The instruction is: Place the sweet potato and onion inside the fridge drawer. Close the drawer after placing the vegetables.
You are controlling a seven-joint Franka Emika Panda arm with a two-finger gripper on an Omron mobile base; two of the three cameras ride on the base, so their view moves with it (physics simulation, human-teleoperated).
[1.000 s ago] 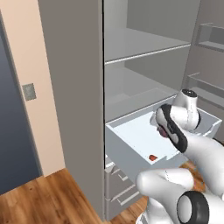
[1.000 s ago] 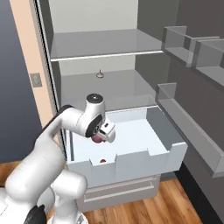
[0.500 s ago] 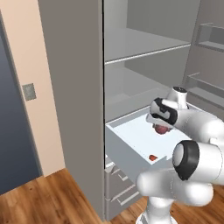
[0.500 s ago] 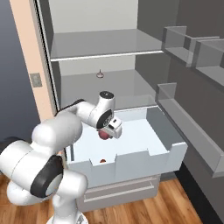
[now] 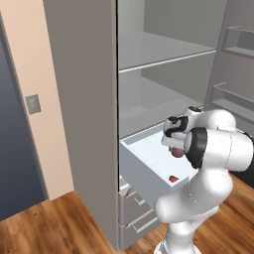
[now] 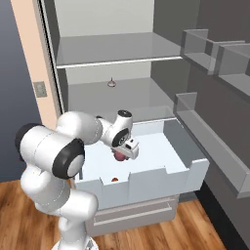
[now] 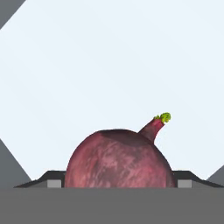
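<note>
My gripper (image 6: 123, 152) is shut on the onion (image 6: 119, 156), a round reddish-purple ball with a green-tipped stem, which hangs over the white floor of the open fridge drawer (image 6: 161, 179). In the hand view the onion (image 7: 120, 162) fills the space between the dark fingertips (image 7: 53, 179), with the pale drawer floor behind it. The sweet potato (image 6: 114, 179), small and orange-red, lies on the drawer floor close behind the front wall. From the left base view, the gripper (image 5: 173, 147) holds the onion (image 5: 176, 153) above the drawer (image 5: 141, 171), and the sweet potato (image 5: 173, 178) lies near the front.
Glass shelves (image 6: 117, 53) sit above the drawer, with a small object (image 6: 112, 83) on the lower shelf. Door bins (image 6: 215, 146) line the open door on the right. Two flat grey drawers (image 6: 136, 215) with bar handles sit below. A wall with a switch (image 5: 33, 104) stands left.
The arm has swung round and folded closer, carrying the onion a little to the right and lower over the drawer. The sweet potato and drawer have not moved.
</note>
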